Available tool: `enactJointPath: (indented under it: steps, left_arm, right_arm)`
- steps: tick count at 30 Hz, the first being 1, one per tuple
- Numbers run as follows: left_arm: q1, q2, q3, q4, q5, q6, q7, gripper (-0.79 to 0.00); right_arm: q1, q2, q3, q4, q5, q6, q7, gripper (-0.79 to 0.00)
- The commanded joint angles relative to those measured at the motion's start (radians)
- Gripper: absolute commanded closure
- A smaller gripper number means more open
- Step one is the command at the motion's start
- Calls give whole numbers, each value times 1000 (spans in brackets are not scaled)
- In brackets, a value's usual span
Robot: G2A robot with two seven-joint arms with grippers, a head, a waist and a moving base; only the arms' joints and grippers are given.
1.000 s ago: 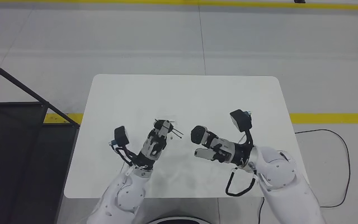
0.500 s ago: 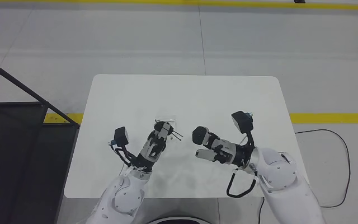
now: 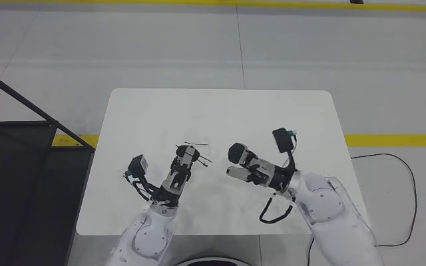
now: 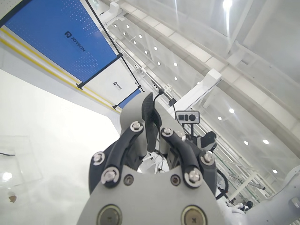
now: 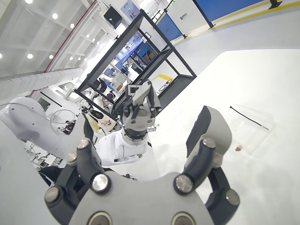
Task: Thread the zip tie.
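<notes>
My left gripper [image 3: 188,155] hovers over the middle of the white table [image 3: 266,113], shut on a thin black zip tie [image 3: 202,159] whose ends stick out toward the right arm. In the left wrist view its pads [image 4: 150,118] press together, with the tie [image 4: 156,97] curling out at the tip. My right gripper [image 3: 231,163] is close by, facing it, open with nothing between its fingers [image 5: 206,127]. A second black zip tie [image 3: 196,141] lies flat on the table just beyond the left gripper, also seen as a thin strip [image 5: 248,118] in the right wrist view.
The loose tie rests on a clear plastic sheet [image 5: 257,132] with a small brown bit [image 5: 238,148] beside it. A black frame [image 3: 26,113] stands off the table's left side. The far half of the table is bare.
My left gripper has drawn back toward the robot with its tie, uncovering the tie lying on the sheet. The right gripper has edged slightly toward the left one.
</notes>
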State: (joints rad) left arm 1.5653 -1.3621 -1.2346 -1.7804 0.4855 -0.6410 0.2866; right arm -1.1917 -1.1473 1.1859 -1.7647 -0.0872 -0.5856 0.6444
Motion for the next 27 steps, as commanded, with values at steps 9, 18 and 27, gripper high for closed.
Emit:
enactJointPath:
  steps: [9,18,27]
  left_arm:
    - [-4,-4,7,-2,-18,38,0,0]
    - [-21,-8,20,23,15,36,1,0]
    - [-23,-8,21,31,28,18,-5,0]
  right_arm:
    - [37,-17,-74,65,-157,-61,-118,-591]
    - [47,-23,-102,76,-187,-70,-154,-376]
    - [58,-27,-118,83,-193,-65,-160,-299]
